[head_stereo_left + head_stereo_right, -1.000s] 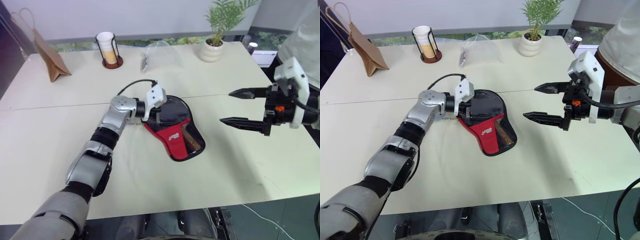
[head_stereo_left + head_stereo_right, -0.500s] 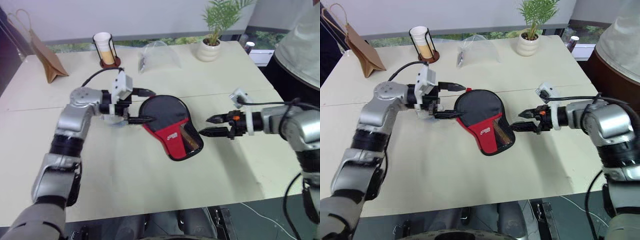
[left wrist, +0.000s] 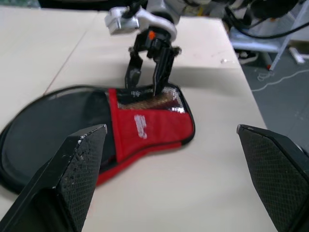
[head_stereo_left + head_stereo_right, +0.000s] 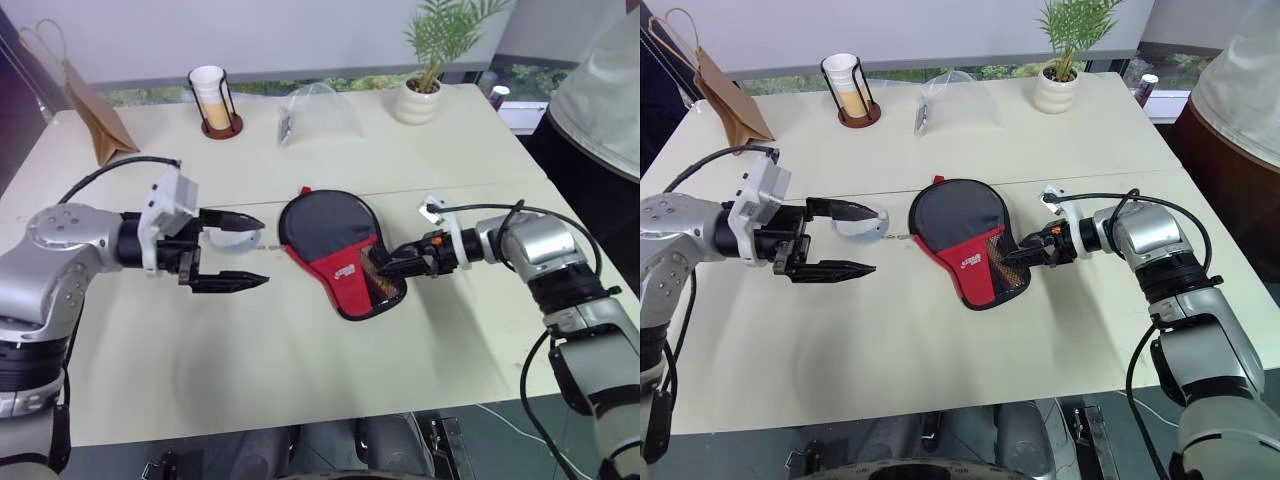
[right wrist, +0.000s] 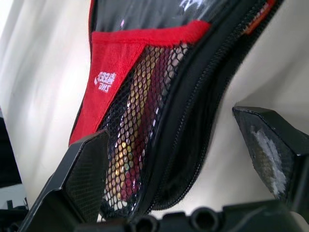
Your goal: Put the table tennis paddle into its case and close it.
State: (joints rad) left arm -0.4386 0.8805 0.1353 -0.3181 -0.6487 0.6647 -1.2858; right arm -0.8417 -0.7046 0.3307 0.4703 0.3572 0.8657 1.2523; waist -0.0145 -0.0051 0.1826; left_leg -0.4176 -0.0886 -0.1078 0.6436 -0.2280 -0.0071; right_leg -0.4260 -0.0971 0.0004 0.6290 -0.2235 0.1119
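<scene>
Case amid cup holder, plant, bag

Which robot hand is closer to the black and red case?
Right. The right gripper sits at the case mesh end; the left gripper hangs off beside its round end.

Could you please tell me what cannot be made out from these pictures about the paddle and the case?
- The table tennis paddle: hidden; the case would cover it if it is inside.
- Zip closed or not: too small in the eye views; the right wrist view is cut off.
- Right gripper touching the case: unclear.
</scene>
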